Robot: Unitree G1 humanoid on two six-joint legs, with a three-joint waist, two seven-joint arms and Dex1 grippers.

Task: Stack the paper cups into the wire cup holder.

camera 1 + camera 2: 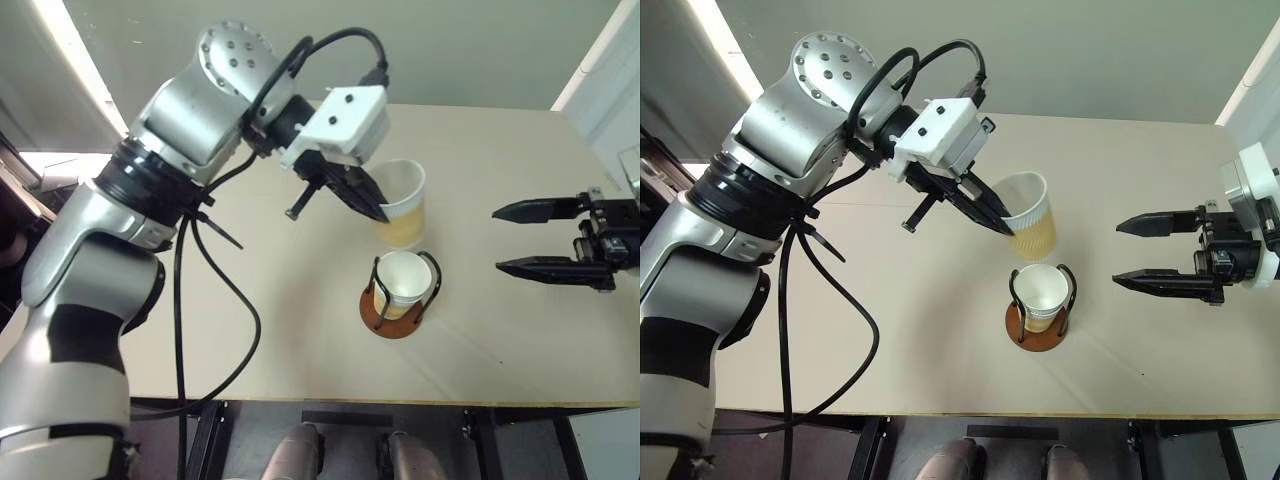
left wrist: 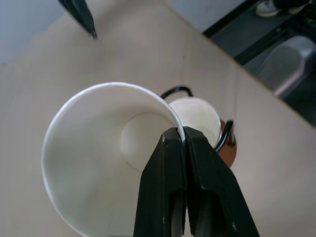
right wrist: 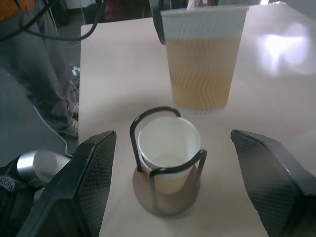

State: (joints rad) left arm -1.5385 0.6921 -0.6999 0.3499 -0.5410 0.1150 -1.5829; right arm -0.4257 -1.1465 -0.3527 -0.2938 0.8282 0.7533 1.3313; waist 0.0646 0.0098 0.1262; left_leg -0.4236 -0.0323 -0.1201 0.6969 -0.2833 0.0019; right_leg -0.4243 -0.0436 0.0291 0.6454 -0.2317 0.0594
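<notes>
My left gripper (image 1: 378, 212) is shut on the rim of a paper cup (image 1: 408, 200), one finger inside and one outside. The cup, white at the rim and tan below, hangs upright just behind the wire cup holder (image 1: 385, 318). The left wrist view looks down into this cup (image 2: 98, 148) past the closed fingers (image 2: 170, 187). The holder has a reddish-brown disc base and black wire loops, and a second paper cup (image 1: 404, 277) stands inside it. My right gripper (image 1: 497, 240) is open to the right of the holder, level with it, holding nothing.
The pale table (image 1: 300, 340) ends at a front edge close to the holder. A black cable (image 1: 215, 300) from my left arm loops over the table's left half. A person's legs (image 3: 44, 84) stand beyond the table's side in the right wrist view.
</notes>
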